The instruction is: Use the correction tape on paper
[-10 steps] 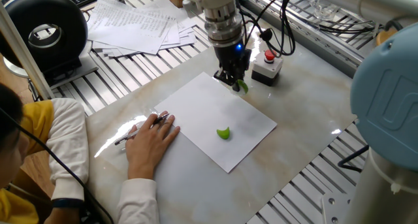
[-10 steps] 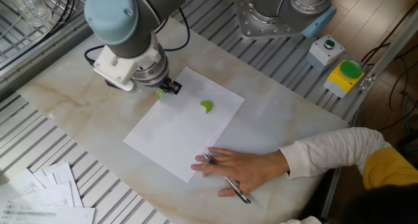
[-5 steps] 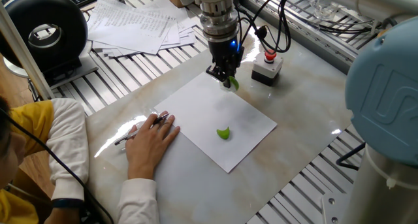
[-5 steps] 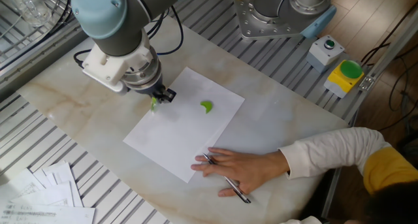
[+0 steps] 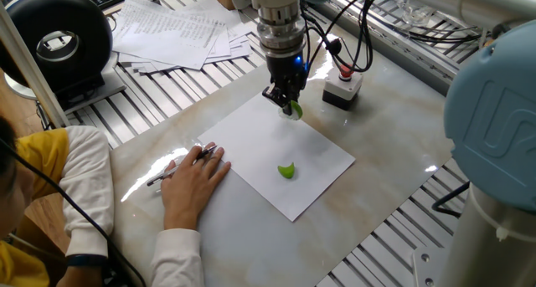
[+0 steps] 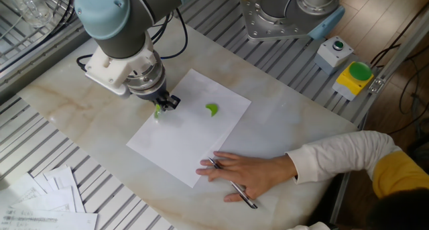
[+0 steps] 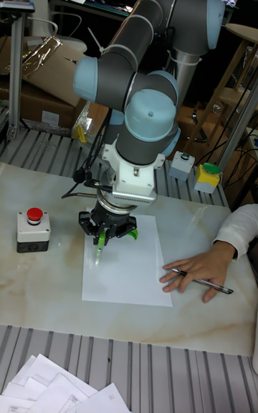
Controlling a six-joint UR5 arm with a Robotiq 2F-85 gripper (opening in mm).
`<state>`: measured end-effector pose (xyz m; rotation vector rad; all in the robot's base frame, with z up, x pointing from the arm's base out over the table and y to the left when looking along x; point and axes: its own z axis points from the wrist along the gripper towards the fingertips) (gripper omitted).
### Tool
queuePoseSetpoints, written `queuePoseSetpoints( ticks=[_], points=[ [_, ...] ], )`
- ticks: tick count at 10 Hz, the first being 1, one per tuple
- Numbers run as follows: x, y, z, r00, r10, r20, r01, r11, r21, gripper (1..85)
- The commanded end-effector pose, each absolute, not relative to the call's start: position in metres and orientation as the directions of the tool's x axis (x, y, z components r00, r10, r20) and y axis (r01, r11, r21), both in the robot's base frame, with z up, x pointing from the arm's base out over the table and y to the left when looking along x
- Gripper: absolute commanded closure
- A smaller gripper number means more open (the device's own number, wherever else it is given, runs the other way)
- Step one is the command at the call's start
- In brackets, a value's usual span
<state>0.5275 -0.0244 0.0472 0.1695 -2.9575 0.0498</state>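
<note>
**Tape tip down at the paper's far edge, stroke in hand**

Worktop [image 5: 402, 166] is marbled, sits on slatted aluminium rails. My arm [image 6: 117, 22] comes in over the far side, wrist pointing straight down.

The paper [image 5: 276, 166] lies flat mid-worktop, blank, turned at an angle. A person's hand [image 5: 194, 180] presses its near-left corner, with a pen [image 6: 234, 185] under the fingers. Printed sheets [image 5: 180, 32] are fanned out far left, well apart from the job. A red button box [image 5: 342, 82] sits just beyond the paper's far corner.

Pincer [image 5: 286, 103] is pinched on the correction tape [image 5: 294, 110], a small green dispenser. In the tall fixed view its tip [image 7: 98, 252] looks to be at or just above the sheet near the far-left edge; actual contact I can't confirm. A separate small green piece [image 5: 287, 171] lies on the paper toward the right side; likely the cap.

My read: the stroke is starting. To do it well I'd keep steady downward pressure, hold the dispenser's tilt fixed, drag in one straight line toward the middle of the sheet, stay clear of the green piece and the holding hand, then lift straight up.
</note>
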Motion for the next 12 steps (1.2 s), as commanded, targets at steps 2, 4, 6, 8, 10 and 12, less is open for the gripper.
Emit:
queuePoseSetpoints(
  ticks=[2, 4, 6, 8, 10, 12],
  points=[
    [0.5261, -0.0246, 0.0407, -0.98, -0.109, 0.164, -0.113, 0.994, -0.011, 84.7],
    [0.5249, -0.024, 0.0391, -0.98, -0.107, 0.165, -0.11, 0.994, -0.007, 84.7],
    [0.5235, -0.0246, 0.0381, -0.98, -0.107, 0.165, -0.11, 0.994, -0.005, 84.7],
    [0.5225, -0.0241, 0.0374, -0.981, -0.105, 0.164, -0.107, 0.994, 0.0, 84.7],
    [0.5209, -0.0229, 0.0373, -0.981, -0.102, 0.168, -0.102, 0.995, 0.006, 84.7],
    [0.5186, -0.0228, 0.0378, -0.979, -0.102, 0.175, -0.102, 0.995, 0.01, 84.7]
  ],
)
